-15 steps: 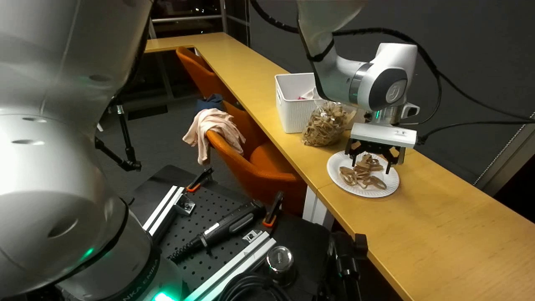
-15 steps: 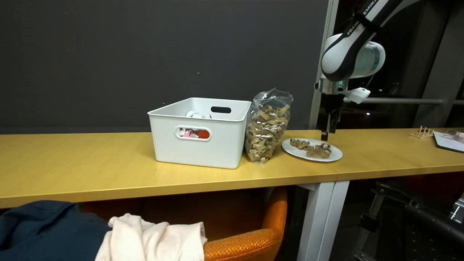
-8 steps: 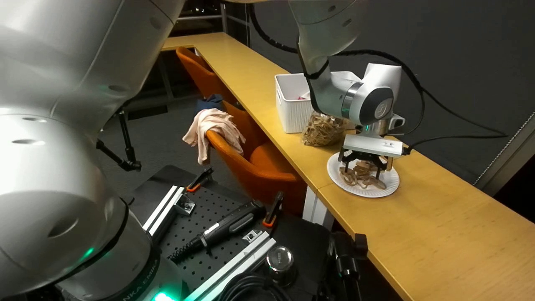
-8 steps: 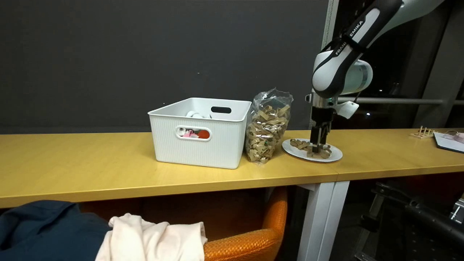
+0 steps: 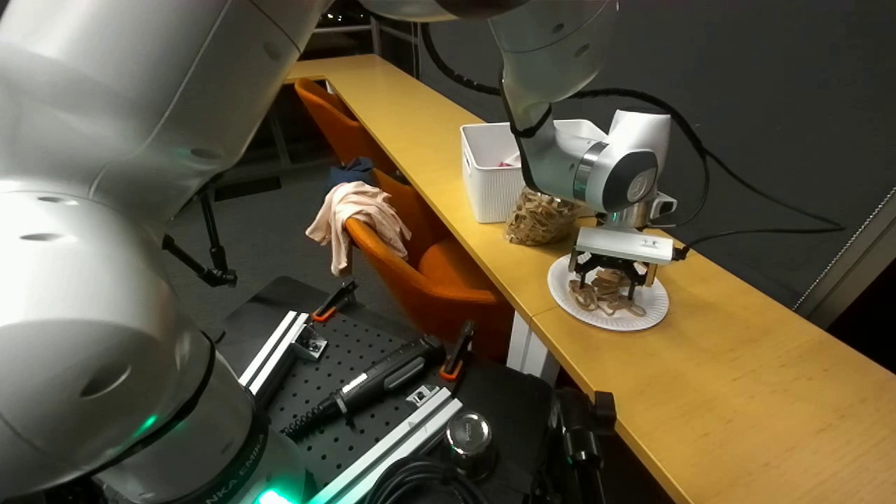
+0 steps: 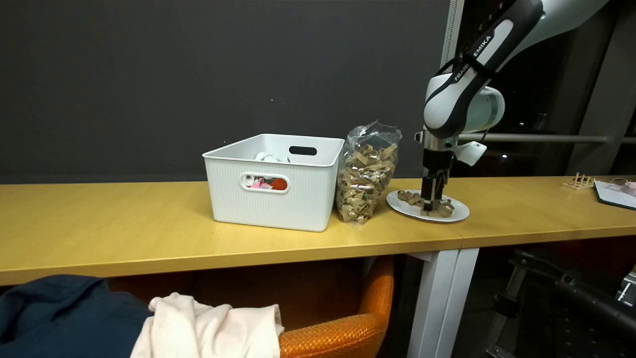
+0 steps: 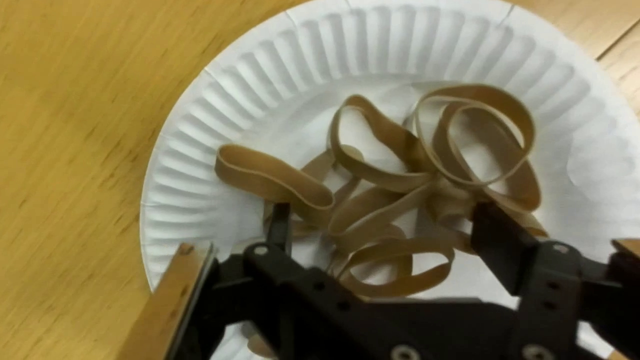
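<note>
My gripper point(image 7: 381, 212) is open, with its fingers pointing down over a white paper plate point(image 7: 190, 150). Several tan rubber bands point(image 7: 400, 287) lie in a loose pile on the plate. Some bands lie between the two fingertips and others beyond them. In both exterior views the gripper point(image 5: 607, 290) point(image 6: 430, 206) is low over the plate point(image 5: 651, 316) point(image 6: 402, 208), with its tips down among the bands point(image 5: 589, 297) point(image 6: 408, 198). I cannot tell whether the tips touch the plate. The gripper's body hides part of the pile.
A clear bag of rubber bands point(image 6: 365, 174) stands beside the plate, against a white bin point(image 6: 308, 206) holding small items. A wooden peg board point(image 6: 579, 183) and a flat board point(image 6: 616, 194) lie farther along the table point(image 6: 124, 223). Orange chairs point(image 5: 448, 308) stand along the edge.
My gripper has come down from above the plate into the pile, moving toward the bag. In the last half second it has shifted only slightly. It is starting to close.
</note>
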You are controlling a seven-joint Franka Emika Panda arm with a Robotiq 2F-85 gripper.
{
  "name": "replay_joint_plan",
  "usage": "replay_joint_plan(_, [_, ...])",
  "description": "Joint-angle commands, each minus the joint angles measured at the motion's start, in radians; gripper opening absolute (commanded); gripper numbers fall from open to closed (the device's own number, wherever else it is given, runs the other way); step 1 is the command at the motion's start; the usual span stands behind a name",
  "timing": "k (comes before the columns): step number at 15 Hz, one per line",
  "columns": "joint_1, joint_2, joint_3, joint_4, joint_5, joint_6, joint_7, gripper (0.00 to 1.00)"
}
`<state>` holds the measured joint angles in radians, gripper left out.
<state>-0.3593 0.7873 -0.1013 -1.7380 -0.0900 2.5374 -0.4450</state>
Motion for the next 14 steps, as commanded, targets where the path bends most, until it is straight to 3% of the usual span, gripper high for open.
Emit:
replay_joint_plan(1, [-0.017,0.031,0.023,0.045,0.004,-0.012,-0.01,0.6])
replay_joint_plan(9, [-0.018,0.0,0.04,0.023,0.016,-0.004,-0.006,0.01])
replay_joint_plan(14, [-0.002,-0.077,0.034,-0.042,0.021,-0.02,0.034,0.02])
